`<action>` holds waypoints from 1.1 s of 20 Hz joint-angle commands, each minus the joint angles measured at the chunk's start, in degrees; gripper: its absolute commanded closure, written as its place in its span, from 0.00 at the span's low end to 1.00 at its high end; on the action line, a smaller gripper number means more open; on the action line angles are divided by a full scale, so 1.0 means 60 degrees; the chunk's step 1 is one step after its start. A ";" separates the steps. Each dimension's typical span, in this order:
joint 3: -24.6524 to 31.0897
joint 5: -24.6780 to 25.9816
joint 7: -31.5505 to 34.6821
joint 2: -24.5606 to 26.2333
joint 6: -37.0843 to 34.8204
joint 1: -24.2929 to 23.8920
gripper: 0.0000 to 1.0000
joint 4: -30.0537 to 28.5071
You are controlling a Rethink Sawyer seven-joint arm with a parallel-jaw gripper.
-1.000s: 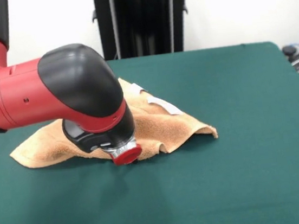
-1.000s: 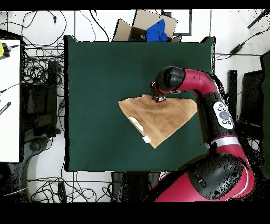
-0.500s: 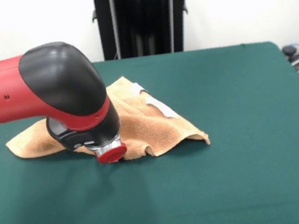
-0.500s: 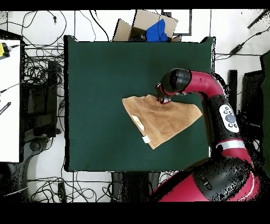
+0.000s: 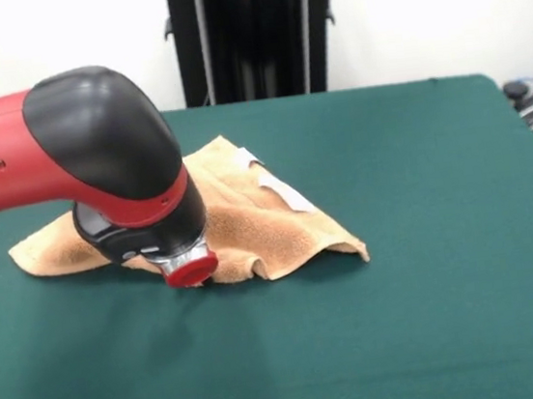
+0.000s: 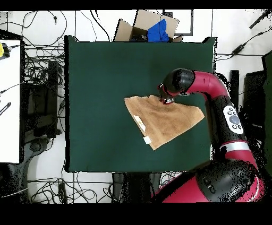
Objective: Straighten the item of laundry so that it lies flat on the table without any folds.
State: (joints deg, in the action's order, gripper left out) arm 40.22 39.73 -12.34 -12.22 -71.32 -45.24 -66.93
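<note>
Towel (image 5: 250,226) rumpled on table (image 5: 430,267), under gripper (image 5: 190,269)

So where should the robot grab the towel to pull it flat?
Probably the raised corner of the towel, coming from above at the table's open side. That corner lifts off the cloth by a wrinkle, so there is an edge to pinch.

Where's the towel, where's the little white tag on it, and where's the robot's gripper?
towel (image 5: 250,226): front view, on its bare middle.
white tag (image 5: 288,197): front view, on the tag's middle, by the towel's far edge.
gripper (image 5: 190,268): front view, on its red tip at the towel's near edge.
</note>
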 commanded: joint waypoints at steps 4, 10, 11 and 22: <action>-0.0073 0.0219 0.0074 -0.1452 0.1748 -0.0785 1.00 -0.1860; -0.0244 0.0130 0.0664 -0.2371 0.2154 -0.1116 1.00 -0.2573; -0.0281 0.0138 0.0745 -0.2487 0.2207 -0.1130 1.00 -0.2639; -0.0317 0.0162 0.1073 -0.2939 0.2618 -0.1171 1.00 -0.3202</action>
State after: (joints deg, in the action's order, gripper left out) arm 40.18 39.70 -12.33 -27.50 -59.87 -53.33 -80.24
